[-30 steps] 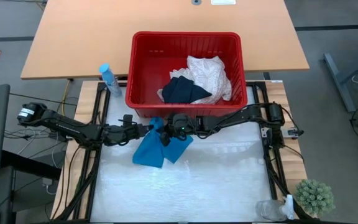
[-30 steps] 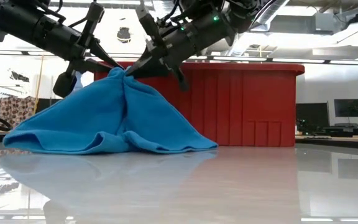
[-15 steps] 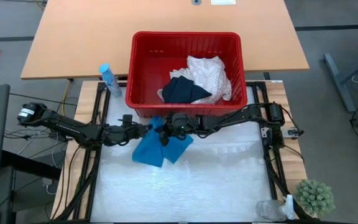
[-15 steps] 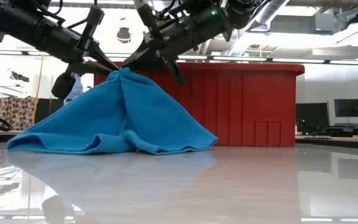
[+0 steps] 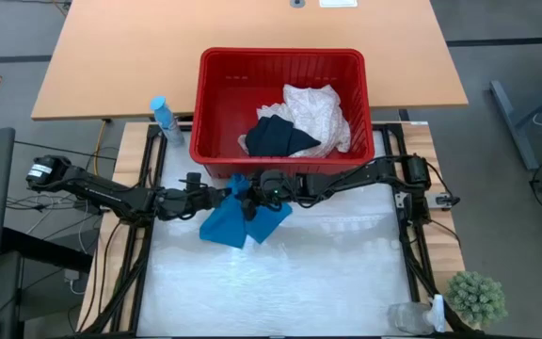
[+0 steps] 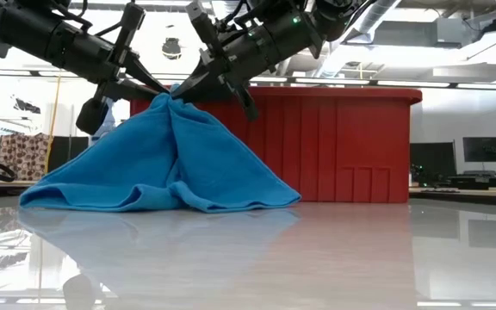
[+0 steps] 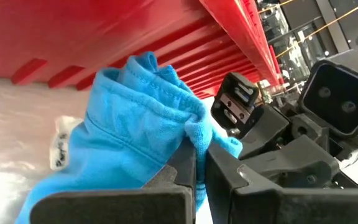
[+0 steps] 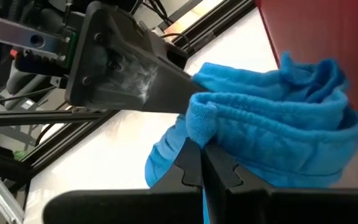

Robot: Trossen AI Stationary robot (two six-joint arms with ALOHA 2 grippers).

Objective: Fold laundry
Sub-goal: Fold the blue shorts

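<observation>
Both the left gripper (image 5: 226, 196) and the right gripper (image 5: 248, 200) pinch the blue garment (image 5: 238, 221) at its peak, just in front of the red basket (image 5: 281, 165). Its lower edges drape on the table (image 5: 346, 273), with bare table to the near side and right. The white cloth (image 5: 318, 113) and dark garment (image 5: 278, 137) lie in the basket.

You get bright, even overhead light. The glossy bench (image 6: 334, 258) mirrors the red basket (image 6: 334, 142). The windows behind glare white, and both wrist views blur up close.
</observation>
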